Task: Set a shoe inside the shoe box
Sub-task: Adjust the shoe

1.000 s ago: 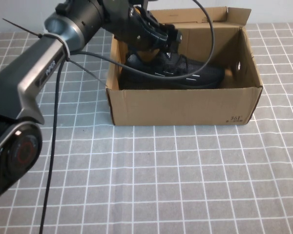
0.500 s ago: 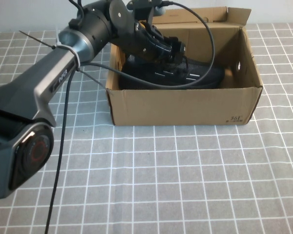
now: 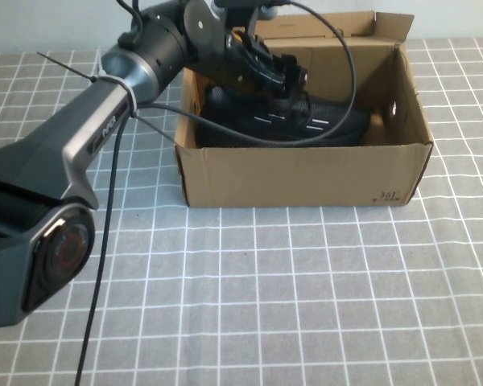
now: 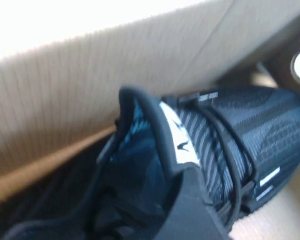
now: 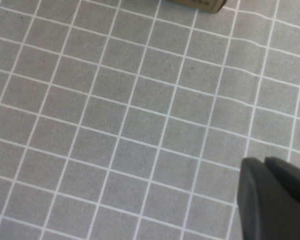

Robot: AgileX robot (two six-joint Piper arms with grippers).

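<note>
Lying lengthwise on the floor of the shoe box (image 3: 306, 177), the shoe (image 3: 326, 122) was seen as an all-black knit sneaker with black laces, short white dash marks along its side and a small white tag on the tongue. Its toe was pointed toward the box's right wall and its heel toward the left wall. In the left wrist view the tongue tag, the laces and 2 white dashes on the shoe (image 4: 230, 135) were shown close up against the corrugated inner wall.

The shoe box was seen as brown corrugated cardboard with upright flaps and a round hole in its right wall. Small dark print was carried on the front right corner; it seemed to read "361", though the smaller line under it could not be read.

The left gripper (image 3: 294, 87) was reached into the box over the shoe's collar, its jaws held partly open; whether the shoe was touched could not be told. The right gripper (image 5: 275, 200) was hung over the grey checked table cover (image 3: 306, 305), its jaws closed on nothing, with a box corner at the edge of its view. Open cover was left in front of the box and to both sides.
</note>
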